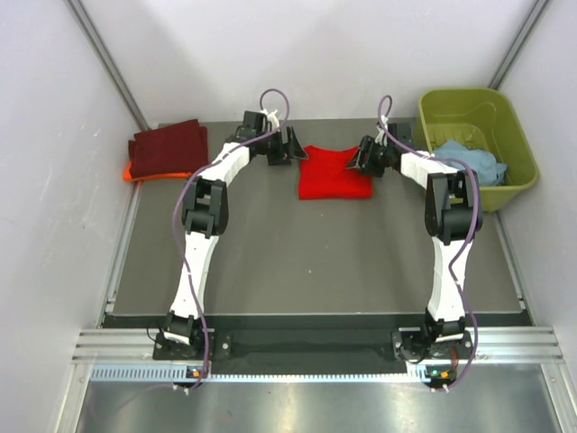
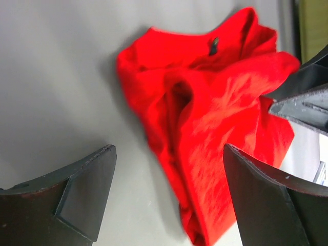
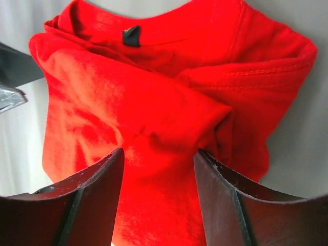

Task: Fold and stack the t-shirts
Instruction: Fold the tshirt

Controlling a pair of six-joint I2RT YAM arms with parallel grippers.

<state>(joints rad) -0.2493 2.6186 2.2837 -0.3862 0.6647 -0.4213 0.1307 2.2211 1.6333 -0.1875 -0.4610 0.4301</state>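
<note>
Up close, dark fingers of left hand spread wide, gripping nothing, poised low at the left edge of the red shirt. Right hand half spread, straddling a raised fold at the shirt's right side; cannot tell whether pinching it or merely over it. Between the two hands, red shirt bunched and partly folded on the grey desk, toward its far middle, collar and small black label at the shirt's far edge. Farther left, at the desk's far corner, folded maroon shirt on top of an orange shirt, only an orange edge showing. At the far right corner, green tub with a crumpled light blue shirt inside.
</note>
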